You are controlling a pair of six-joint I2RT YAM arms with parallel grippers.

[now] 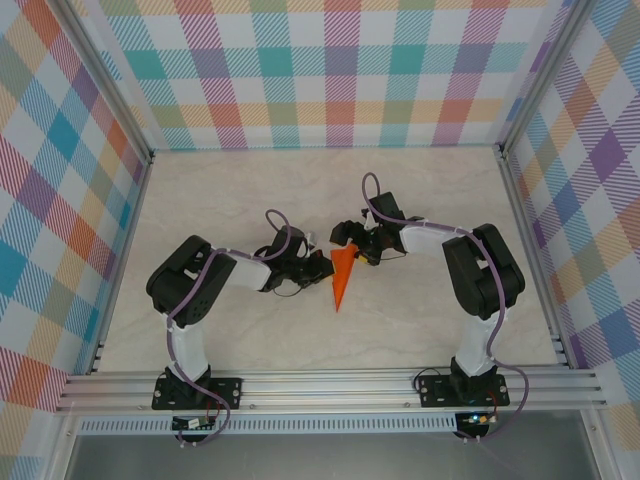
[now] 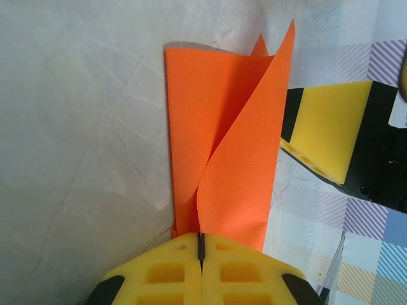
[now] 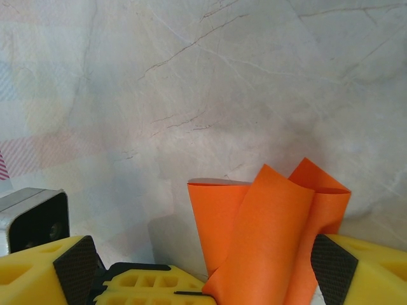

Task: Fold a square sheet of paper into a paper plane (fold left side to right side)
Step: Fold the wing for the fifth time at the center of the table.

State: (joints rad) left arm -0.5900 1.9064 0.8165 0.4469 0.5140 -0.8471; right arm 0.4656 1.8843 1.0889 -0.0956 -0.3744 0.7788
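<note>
The square sheet of paper (image 1: 341, 277) is folded into a narrow orange wedge on the table, its tip pointing at the near edge. In the left wrist view the paper (image 2: 238, 152) has loose flaps curling up. My left gripper (image 2: 201, 244) is shut, its yellow fingertips against the paper's near edge; I cannot tell whether a layer is pinched. From above, the left gripper (image 1: 318, 266) is at the wedge's left side. My right gripper (image 1: 355, 246) is at the wide end. It stands open (image 3: 203, 279), and the raised flaps (image 3: 273, 235) stand between its fingers (image 3: 346, 270).
The marble-patterned table (image 1: 240, 190) is walled by checked panels on three sides. An aluminium rail (image 1: 330, 385) runs along the near edge. The left arm's silver wrist camera (image 3: 32, 222) sits close to the right gripper's left finger.
</note>
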